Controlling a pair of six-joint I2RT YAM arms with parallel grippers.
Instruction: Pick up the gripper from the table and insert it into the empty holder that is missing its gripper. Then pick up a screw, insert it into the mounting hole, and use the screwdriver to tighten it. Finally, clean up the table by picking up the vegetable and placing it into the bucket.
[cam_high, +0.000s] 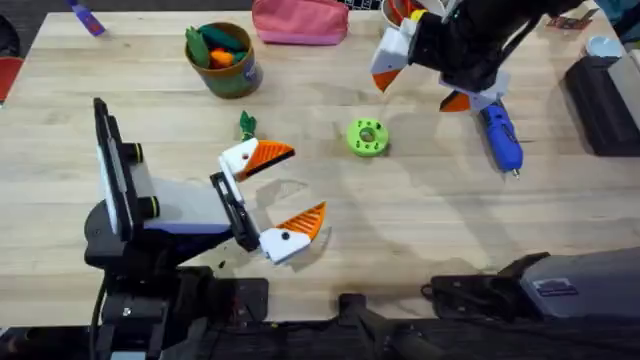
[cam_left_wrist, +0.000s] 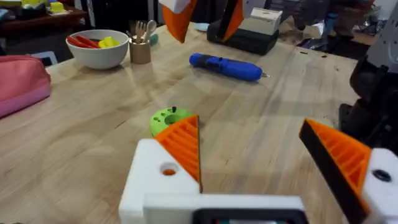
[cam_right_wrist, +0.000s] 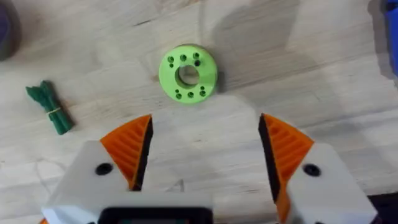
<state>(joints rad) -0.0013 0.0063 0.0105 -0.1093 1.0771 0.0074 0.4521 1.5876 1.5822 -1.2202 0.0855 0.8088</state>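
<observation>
My left gripper (cam_high: 306, 181) stands open over the table's middle, both white mounts bearing orange fingers (cam_left_wrist: 184, 144). My right gripper (cam_high: 420, 92) hangs open above the back right, also with two orange fingers (cam_right_wrist: 127, 146). Between them lies a green round disc (cam_high: 367, 137) with holes (cam_right_wrist: 188, 73). The blue screwdriver (cam_high: 500, 138) lies right of the disc (cam_left_wrist: 225, 66). The small green vegetable (cam_high: 247, 125) lies left of the disc (cam_right_wrist: 50, 107). The green bucket (cam_high: 222, 55) stands at the back left, toy food in it. A loose gripper and an empty holder are out of view; a black screw stands in the disc.
A pink pouch (cam_high: 300, 20) lies at the back edge. A black box (cam_high: 605, 105) sits at the far right. A white bowl (cam_left_wrist: 98, 48) and a small cup of utensils (cam_left_wrist: 140, 48) stand at the back.
</observation>
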